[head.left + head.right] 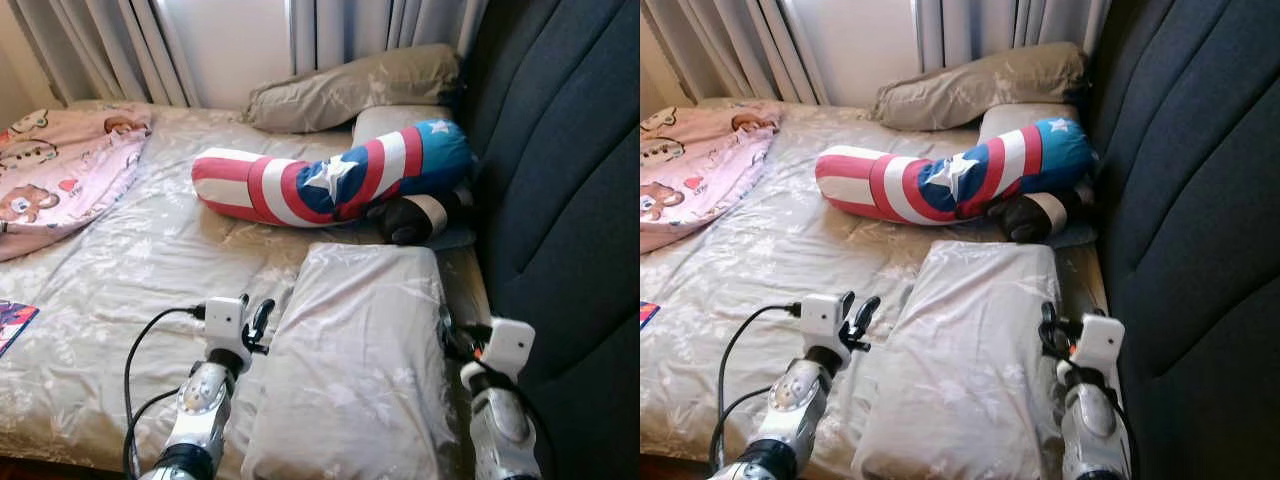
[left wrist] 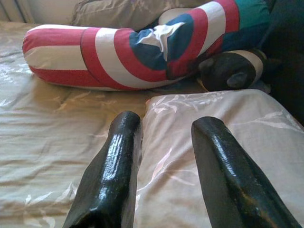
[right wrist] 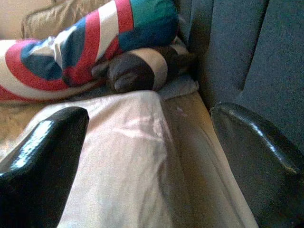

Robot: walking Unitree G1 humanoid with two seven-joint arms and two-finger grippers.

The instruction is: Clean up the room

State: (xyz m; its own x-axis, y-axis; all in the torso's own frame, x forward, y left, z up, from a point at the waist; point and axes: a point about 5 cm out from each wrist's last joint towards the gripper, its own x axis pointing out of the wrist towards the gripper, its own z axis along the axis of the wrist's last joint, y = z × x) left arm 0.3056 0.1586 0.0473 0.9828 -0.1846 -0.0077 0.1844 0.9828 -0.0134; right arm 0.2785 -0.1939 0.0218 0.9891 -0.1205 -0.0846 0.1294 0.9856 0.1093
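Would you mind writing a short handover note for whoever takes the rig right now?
Left claw: open, at the left edge of the grey floral pillow, one finger over it.
Right claw: open, at the pillow's right edge, beside the dark headboard.
Shield-print bolster lies across the bed; pink bear blanket lies rumpled on the far left.
Done: nothing lifted. Left: grip and place the pillow, tidy the rest.

Left tool (image 2: 164, 142) open astride grey pillow (image 2: 228, 123), striped bolster (image 2: 128, 52) beyond
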